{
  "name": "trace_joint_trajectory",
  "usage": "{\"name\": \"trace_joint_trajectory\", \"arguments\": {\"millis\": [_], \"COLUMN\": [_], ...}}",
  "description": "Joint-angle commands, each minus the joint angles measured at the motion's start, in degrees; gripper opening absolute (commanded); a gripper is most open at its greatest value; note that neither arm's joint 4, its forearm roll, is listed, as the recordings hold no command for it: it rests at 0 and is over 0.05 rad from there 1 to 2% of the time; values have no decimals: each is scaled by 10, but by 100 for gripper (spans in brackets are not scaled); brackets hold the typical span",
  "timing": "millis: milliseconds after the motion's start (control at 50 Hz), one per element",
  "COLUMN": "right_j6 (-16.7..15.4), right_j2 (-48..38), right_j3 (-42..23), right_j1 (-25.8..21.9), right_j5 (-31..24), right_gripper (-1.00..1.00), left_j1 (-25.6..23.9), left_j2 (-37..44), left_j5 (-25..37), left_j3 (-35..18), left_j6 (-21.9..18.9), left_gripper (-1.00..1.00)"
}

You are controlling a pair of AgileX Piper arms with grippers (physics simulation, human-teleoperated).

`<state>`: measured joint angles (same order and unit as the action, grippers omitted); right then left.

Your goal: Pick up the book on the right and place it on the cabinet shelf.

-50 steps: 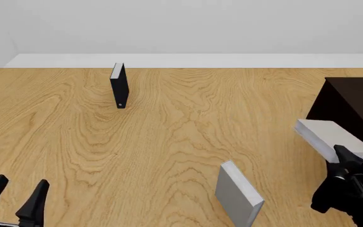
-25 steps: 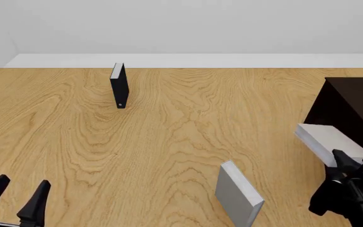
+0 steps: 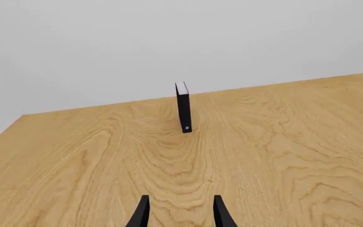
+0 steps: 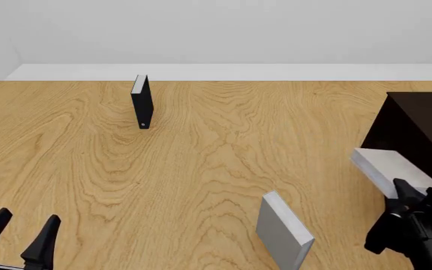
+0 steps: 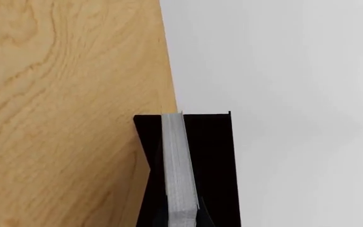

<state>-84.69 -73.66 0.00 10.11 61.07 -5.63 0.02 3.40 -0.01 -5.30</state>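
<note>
The book (image 4: pixel 391 167) is at the right edge of the front view, lifted off the worktop (image 4: pixel 201 169) and clamped at its near end by the right pincer (image 4: pixel 413 194). It lies tilted, its broad pale face turned upward and its far end pointing toward the upper left, in front of the near corner of the cabinet (image 4: pixel 418 129). The cabinet is the very dark block cut off by the right border of that frame. In the right wrist view the book (image 5: pixel 179 165) shows edge-on as a thin grey strip running up the middle of the frame, with the cabinet (image 5: pixel 216 161) dark on both sides of it and directly behind it; the pincer fingers at the bottom of that frame press against both its sides. Whether the book already touches the cabinet cannot be told.

A second grey book (image 4: pixel 283 230) stands tilted on the worktop at the lower centre-right of the front view, left of the right pincer and apart from it. A black book (image 4: pixel 142 101) with white pages stands upright well away, in the upper left part of that frame; the left wrist view shows it (image 3: pixel 183 107) upright at the centre.

The left pincer (image 4: pixel 19 236) sits in the lower left corner of the front view, its fingers spread and holding nothing, above bare wood.
</note>
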Motion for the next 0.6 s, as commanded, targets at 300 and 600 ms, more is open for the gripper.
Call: {"name": "trace_joint_trajectory", "arguments": {"millis": [300,600], "right_j6": [15,14], "right_j2": [-60,-87], "right_j3": [-10,-13], "right_j1": [26,35], "right_j5": [70,88], "right_gripper": [-100,-100], "left_j1": [-7,1], "left_j2": [0,0], "left_j5": [1,0], "left_j3": [0,0], "left_j6": [7,21], "left_gripper": [100,100]}}
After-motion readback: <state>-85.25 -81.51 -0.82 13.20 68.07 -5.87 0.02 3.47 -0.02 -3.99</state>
